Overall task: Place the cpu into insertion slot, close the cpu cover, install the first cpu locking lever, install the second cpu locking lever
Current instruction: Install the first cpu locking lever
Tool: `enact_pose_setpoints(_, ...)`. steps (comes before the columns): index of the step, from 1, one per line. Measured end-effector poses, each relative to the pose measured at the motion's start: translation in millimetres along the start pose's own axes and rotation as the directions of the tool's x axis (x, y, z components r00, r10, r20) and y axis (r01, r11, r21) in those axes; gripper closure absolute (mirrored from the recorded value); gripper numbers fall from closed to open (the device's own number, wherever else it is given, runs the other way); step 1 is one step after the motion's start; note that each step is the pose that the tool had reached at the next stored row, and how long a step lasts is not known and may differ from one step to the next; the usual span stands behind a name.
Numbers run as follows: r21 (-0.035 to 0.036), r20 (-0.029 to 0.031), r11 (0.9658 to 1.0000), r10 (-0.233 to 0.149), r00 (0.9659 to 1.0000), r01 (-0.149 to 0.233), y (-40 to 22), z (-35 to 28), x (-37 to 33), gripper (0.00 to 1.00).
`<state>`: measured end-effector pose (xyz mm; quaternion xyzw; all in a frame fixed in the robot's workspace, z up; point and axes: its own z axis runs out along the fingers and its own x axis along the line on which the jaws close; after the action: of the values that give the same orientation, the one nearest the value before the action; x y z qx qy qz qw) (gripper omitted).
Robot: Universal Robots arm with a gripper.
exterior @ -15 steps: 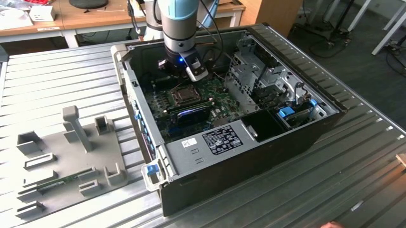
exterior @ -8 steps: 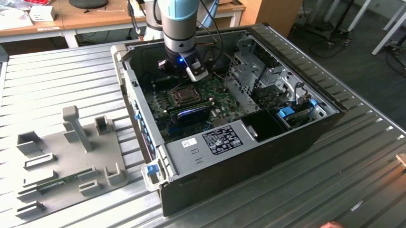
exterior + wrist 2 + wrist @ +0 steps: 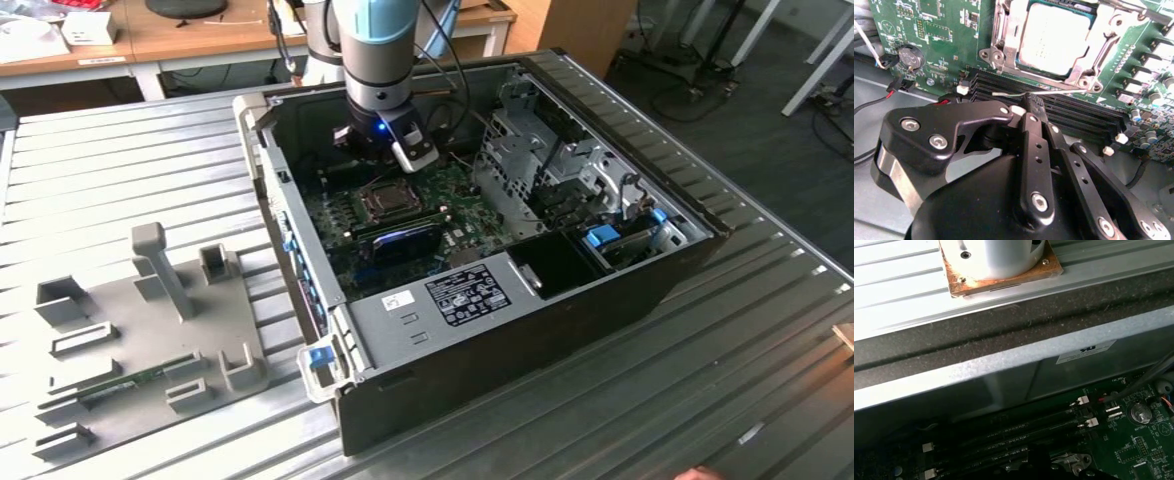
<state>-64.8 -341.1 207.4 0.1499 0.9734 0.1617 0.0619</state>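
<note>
While cpu (image 3: 1054,37) sits under cpu cover (image 3: 1099,45), pincer's (image 3: 1030,103) grip is shut; whether it holds anything is hidden: cannot tell.

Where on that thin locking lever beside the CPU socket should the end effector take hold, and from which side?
Probably near the locking lever's hooked free end, coming down from above the board and pinching across the wire. It is a thin rod lying along the cpu cover's edge, apparently raised over the memory slots, so its sides look free.
</note>
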Motion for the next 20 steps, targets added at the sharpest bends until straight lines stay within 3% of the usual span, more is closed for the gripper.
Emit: enact_pose_setpoints(20,0.0,-0.0001,1.0,0.0,1.0,0.0,0.1,1.5,-1.8,0.9)
